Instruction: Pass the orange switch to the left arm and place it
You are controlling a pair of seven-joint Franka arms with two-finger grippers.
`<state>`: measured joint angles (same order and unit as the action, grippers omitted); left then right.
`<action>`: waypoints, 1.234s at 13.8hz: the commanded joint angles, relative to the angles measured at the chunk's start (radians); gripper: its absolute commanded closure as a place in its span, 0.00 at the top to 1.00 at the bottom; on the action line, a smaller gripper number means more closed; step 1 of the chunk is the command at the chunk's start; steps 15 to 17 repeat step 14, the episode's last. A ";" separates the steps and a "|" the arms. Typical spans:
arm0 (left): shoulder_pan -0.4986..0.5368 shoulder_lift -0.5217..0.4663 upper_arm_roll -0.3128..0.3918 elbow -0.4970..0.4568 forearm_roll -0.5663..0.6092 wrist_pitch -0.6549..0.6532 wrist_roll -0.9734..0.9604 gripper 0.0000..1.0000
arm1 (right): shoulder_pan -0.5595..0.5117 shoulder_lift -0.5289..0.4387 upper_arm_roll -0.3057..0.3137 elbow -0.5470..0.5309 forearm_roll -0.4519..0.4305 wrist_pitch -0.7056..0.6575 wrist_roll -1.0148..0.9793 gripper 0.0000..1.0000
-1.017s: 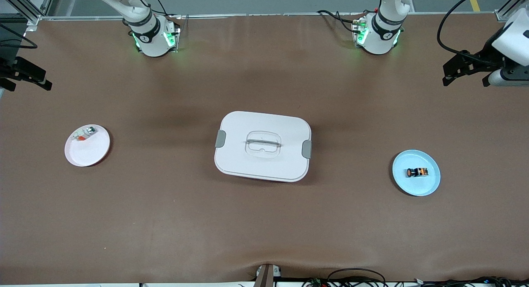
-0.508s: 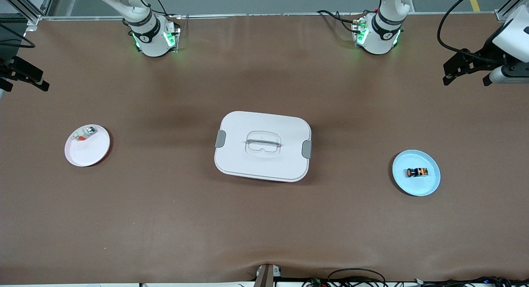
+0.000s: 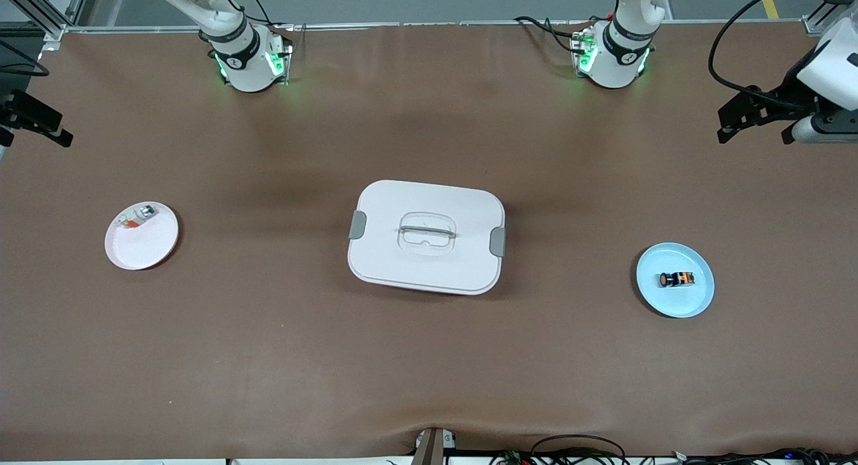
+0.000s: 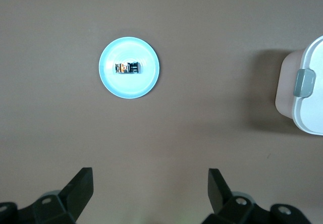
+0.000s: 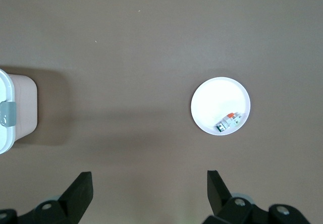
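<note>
High over table (image 3: 268, 358): left tool (image 4: 150, 189), right tool (image 5: 149, 192), fingers spread.

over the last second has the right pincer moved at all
Yes. In the front view the right pincer has drifted slightly out toward the table's edge, farther from the white plate.

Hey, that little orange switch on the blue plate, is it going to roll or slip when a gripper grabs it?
The orange switch lies on its side on the blue plate, and it looks cylindrical, so a nudge would probably roll it. It is tiny beside the plate, so likely light and easily knocked away. The plate looks smooth, so the switch may slide.
</note>
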<state>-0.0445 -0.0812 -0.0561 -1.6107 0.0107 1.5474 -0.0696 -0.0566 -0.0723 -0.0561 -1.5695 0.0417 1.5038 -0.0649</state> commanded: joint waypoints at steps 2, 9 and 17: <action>-0.006 0.020 0.005 0.037 -0.024 -0.012 -0.052 1.00 | 0.015 -0.021 -0.008 -0.024 -0.016 0.018 0.020 1.00; -0.006 0.020 0.012 0.035 -0.031 -0.039 -0.116 1.00 | 0.015 -0.020 -0.001 -0.026 -0.017 0.015 0.065 1.00; -0.011 0.018 0.005 0.035 -0.008 -0.041 -0.114 1.00 | 0.020 -0.017 0.001 -0.029 -0.055 0.016 0.060 1.00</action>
